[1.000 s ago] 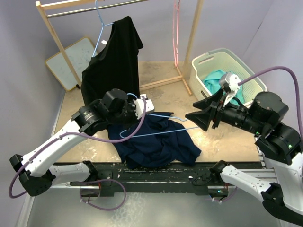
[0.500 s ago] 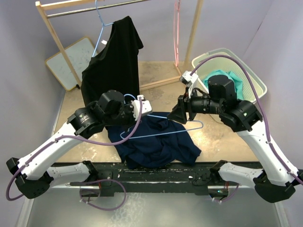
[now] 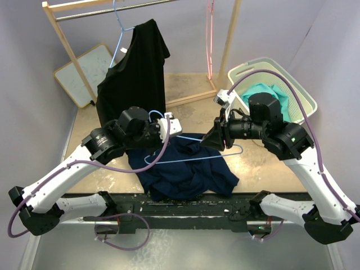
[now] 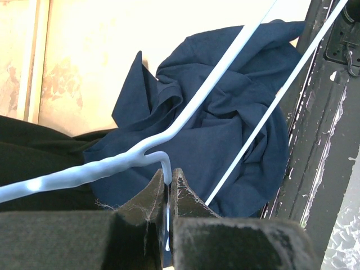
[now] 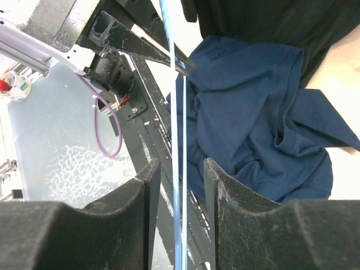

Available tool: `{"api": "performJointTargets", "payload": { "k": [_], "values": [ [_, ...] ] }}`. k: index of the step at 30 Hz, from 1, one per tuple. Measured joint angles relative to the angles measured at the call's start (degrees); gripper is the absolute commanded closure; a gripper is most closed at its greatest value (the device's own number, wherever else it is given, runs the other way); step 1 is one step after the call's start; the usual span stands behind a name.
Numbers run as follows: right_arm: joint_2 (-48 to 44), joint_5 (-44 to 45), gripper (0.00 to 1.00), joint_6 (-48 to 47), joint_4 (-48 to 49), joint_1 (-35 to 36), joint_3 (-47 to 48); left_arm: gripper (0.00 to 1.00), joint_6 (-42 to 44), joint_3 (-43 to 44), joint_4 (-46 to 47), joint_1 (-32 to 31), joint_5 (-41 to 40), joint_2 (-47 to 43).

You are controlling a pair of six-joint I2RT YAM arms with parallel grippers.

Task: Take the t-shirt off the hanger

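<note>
The navy t-shirt point(image 3: 188, 169) lies crumpled on the table near the front edge. The light-blue wire hanger point(image 3: 194, 156) is held above it, its wires bare. My left gripper point(image 3: 164, 126) is shut on the hanger's shoulder wire; in the left wrist view the jaws point(image 4: 167, 175) pinch the wire point(image 4: 163, 163) over the navy shirt point(image 4: 230, 124). My right gripper point(image 3: 215, 138) is open at the hanger's right end. In the right wrist view the two hanger wires point(image 5: 178, 112) run between its open fingers point(image 5: 181, 169), above the navy shirt point(image 5: 253, 107).
A black t-shirt point(image 3: 135, 73) hangs on another blue hanger from the wooden rack point(image 3: 62, 39) at the back. A pink hanger point(image 3: 210, 39) hangs further right. A pale basket point(image 3: 298, 90) with teal cloth stands at the right. A white board point(image 3: 84, 70) leans at the back left.
My right arm has swung in from the right and brought its open jaws around the hanger's right end. The left gripper holds the shoulder wire in nearly the same place.
</note>
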Motion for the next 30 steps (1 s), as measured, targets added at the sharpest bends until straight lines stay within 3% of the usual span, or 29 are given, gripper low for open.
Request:
{"api": "performJointTargets", "payload": {
  "k": [7, 15, 18, 21, 26, 30],
  "values": [
    [0.26, -0.07, 0.7, -0.02, -0.07, 0.0, -2.05, 1.0, -0.02, 0.15, 1.42, -0.04, -0.24, 0.66],
    [0.68, 2.38, 1.0, -0.37, -0.22, 0.0, -2.73, 1.0, -0.5, 0.44, 4.92, -0.02, -0.94, 0.48],
    [0.2, 2.51, 1.0, -0.33, 0.02, 0.11, -2.75, 0.98, -0.74, 0.44, 6.23, 0.02, -1.64, 0.24],
    [-0.5, 4.0, 1.0, -0.26, 0.31, 0.13, -2.69, 0.59, -1.64, 0.33, 7.67, -0.02, -2.1, -0.37],
    [-0.83, 10.64, 1.0, -0.02, -2.51, 0.02, -2.56, 0.32, -4.09, -1.88, 13.88, -0.02, -5.14, -5.97],
    [-1.57, 16.72, 1.0, 1.38, -5.16, 0.0, -2.43, 0.28, -5.86, -5.27, 17.38, -0.02, -9.6, -15.1]
  ]
}}
